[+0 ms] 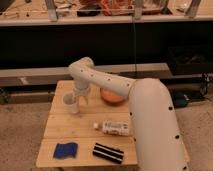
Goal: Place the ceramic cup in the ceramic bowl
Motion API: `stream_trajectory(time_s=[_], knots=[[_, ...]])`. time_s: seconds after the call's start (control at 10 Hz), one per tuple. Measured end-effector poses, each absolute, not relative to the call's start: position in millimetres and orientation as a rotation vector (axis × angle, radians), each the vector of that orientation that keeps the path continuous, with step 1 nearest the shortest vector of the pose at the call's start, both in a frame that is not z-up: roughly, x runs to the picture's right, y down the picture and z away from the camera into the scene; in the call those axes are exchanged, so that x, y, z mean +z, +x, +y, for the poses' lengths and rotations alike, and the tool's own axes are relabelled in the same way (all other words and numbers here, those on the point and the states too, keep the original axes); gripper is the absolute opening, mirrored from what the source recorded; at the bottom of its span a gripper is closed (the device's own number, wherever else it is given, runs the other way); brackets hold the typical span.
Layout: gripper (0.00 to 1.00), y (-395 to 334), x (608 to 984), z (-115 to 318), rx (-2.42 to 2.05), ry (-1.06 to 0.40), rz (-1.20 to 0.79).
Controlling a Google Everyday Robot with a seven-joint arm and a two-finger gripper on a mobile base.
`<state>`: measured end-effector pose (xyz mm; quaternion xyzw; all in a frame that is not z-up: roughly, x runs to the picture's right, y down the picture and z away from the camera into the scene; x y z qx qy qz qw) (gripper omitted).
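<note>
Camera view looks down on a small wooden table (56, 125) with the robot's white arm (150, 120) rising from the lower right, bending at an elbow over the table's back edge and dropping toward the left side. The gripper (78, 95) sits at the right side of the cup's rim, touching or nearly so; whether it grips the cup cannot be told.

The cup (70, 105), white and upright, stands on the table's left middle, outside the bowl. Its inside looks pale and what it holds is not clear. The bowl (113, 97), orange, rests near the back of the table to the right of the cup, apart from it and partly hidden by the arm; its inside cannot be made out.

One cup, one bowl. One white bottle (112, 128) lies on its side near the table's middle. One blue cloth (66, 150) and one black striped block (108, 153) lie along the front edge.

Speckled floor (20, 130) surrounds the table. Behind it runs a dark bench (100, 45), with a cluttered shelf (30, 21) on top.
</note>
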<state>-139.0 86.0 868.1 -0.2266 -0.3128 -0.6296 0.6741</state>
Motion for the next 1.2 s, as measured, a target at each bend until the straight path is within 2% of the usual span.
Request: stream_trajectory(time_s=[0.2, 0.4, 0.5, 0.6, 1.2], knots=[[0.34, -140, 868, 88, -1.427, -0.514, -0.706], [0.11, -138, 864, 88, -1.416, -0.517, -0.701], [0.03, -134, 864, 85, -1.404, -0.517, -0.699], [0.0, -128, 863, 81, -1.395, -0.513, -0.697], [0.0, -78, 857, 63, -1.328, -0.499, -0.685]])
